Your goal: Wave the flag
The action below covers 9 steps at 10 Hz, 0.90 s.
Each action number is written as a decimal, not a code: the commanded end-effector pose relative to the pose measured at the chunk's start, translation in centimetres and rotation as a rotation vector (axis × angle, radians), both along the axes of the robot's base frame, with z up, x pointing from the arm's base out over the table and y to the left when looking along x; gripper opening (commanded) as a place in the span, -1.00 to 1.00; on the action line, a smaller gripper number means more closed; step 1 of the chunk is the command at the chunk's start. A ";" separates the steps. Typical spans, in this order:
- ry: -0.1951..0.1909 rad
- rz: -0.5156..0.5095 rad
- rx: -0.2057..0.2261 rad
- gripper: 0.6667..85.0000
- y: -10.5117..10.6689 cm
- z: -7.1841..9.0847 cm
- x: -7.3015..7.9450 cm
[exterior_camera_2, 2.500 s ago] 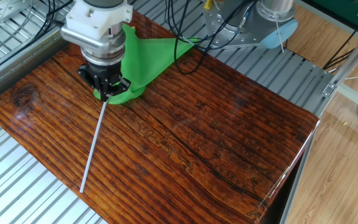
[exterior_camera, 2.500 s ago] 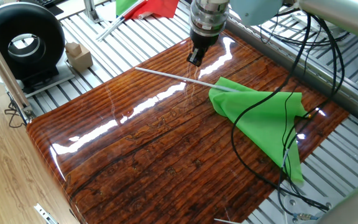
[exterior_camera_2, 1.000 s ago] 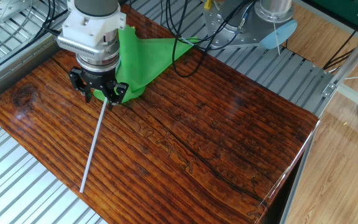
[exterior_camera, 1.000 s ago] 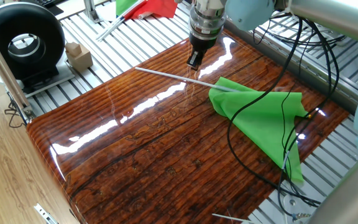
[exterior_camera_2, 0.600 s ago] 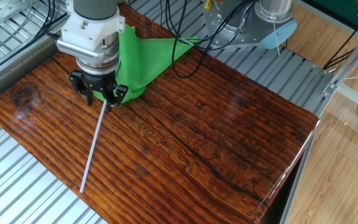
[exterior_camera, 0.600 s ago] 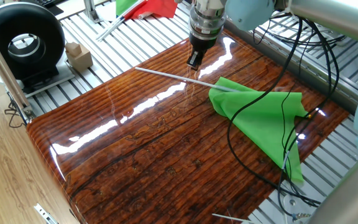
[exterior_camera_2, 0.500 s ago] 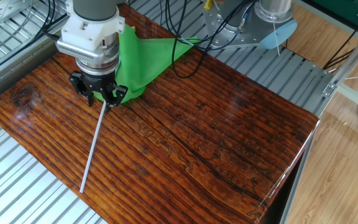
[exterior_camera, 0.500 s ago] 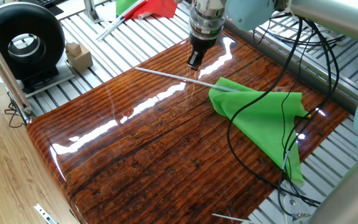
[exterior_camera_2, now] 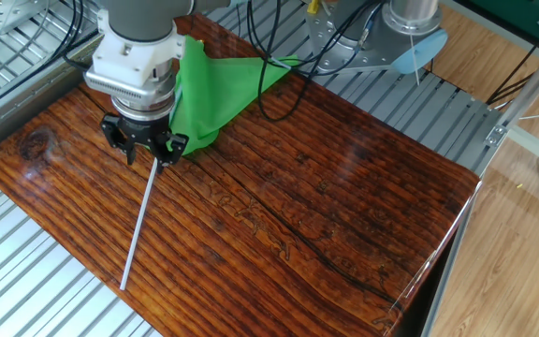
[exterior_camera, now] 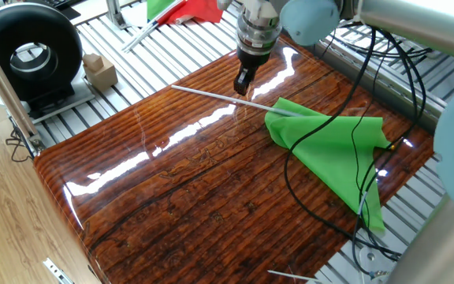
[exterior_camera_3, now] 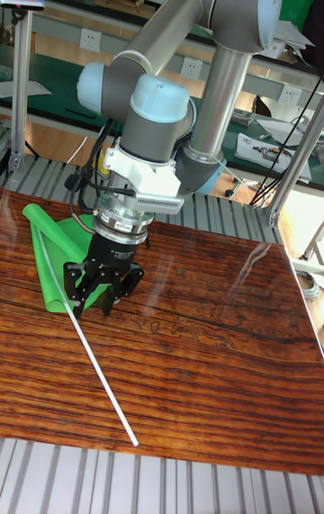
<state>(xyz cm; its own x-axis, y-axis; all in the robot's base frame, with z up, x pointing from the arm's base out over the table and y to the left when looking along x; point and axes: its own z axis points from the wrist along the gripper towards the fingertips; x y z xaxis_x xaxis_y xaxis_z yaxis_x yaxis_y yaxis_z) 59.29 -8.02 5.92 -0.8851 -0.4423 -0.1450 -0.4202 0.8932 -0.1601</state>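
Observation:
The flag lies flat on the wooden table: its bright green cloth [exterior_camera: 329, 150] is bunched at one end and its thin grey-white rod [exterior_camera: 211, 95] stretches away across the boards. My gripper [exterior_camera_2: 149, 155] hangs open just over the rod, close to where the rod meets the cloth [exterior_camera_2: 209, 84]. One black finger stands on each side of the rod [exterior_camera_2: 140, 225]. In the tall fixed view the gripper [exterior_camera_3: 97, 298] is low above the rod [exterior_camera_3: 90, 347], next to the green cloth [exterior_camera_3: 49, 248]. Nothing is held.
A red-and-green flag on a thicker pole [exterior_camera: 187, 9] lies off the table at the back. A black round device [exterior_camera: 30, 55] and a small wooden block [exterior_camera: 99, 71] sit on the metal slats. Black cables [exterior_camera: 361, 170] trail over the green cloth.
The fingers, shut 2.5 s ago, have spread open. Since then the gripper has shifted slightly along the rod away from the cloth and sunk a little. The flag has not moved.

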 end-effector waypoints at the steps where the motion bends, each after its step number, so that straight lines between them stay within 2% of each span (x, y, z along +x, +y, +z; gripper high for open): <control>1: -0.016 0.007 0.005 0.18 0.3 -1.4 0.2; 5: -0.038 0.025 0.010 0.18 0.0 -2.7 1.1; 9: -0.047 0.029 0.019 0.18 0.1 -3.1 1.5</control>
<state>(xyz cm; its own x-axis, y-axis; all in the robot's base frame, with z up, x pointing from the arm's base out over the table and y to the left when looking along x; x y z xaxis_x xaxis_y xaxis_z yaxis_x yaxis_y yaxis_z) 60.46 -7.93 3.10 -0.8641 -0.4701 -0.1797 -0.4433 0.8800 -0.1705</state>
